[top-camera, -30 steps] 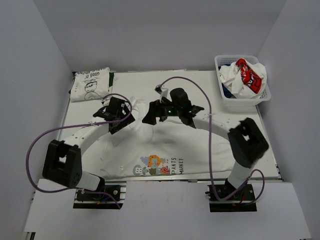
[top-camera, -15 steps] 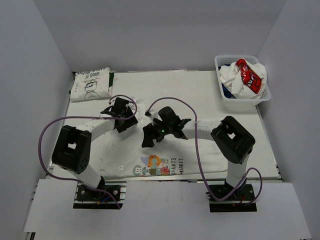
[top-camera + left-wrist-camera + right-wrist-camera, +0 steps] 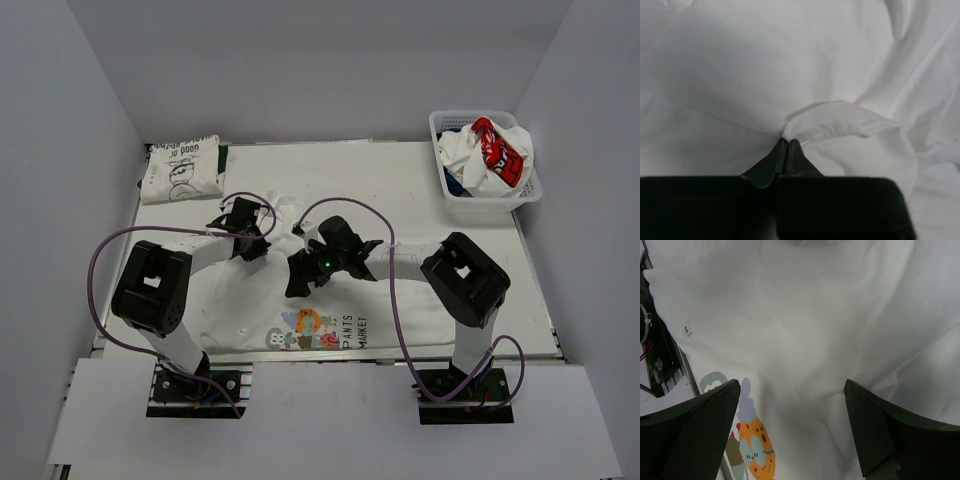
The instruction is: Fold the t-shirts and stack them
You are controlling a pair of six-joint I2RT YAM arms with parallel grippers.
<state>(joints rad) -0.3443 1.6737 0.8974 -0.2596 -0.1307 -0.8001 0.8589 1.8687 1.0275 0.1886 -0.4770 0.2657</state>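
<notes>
A white t-shirt [image 3: 400,290] with a colourful cartoon print [image 3: 320,330] lies spread on the table, print toward the near edge. My left gripper [image 3: 251,248] presses on the shirt's left upper part. In the left wrist view, the left gripper [image 3: 788,141] is shut on a raised fold of the white cloth [image 3: 840,120]. My right gripper [image 3: 297,282] hovers over the shirt's middle. Its dark fingers [image 3: 695,425] stand wide open above the cloth, with the cartoon print [image 3: 754,445] beside the left one and nothing between them.
A folded white t-shirt with a black line drawing [image 3: 182,168] lies at the back left corner. The white lattice basket [image 3: 485,207] at the back right holds crumpled white cloth with a red patch [image 3: 497,148] and some dark blue.
The left gripper has closed on a fold of the shirt and its arm has drawn in. The right arm came down and toward the near edge over the shirt's middle, still open.
</notes>
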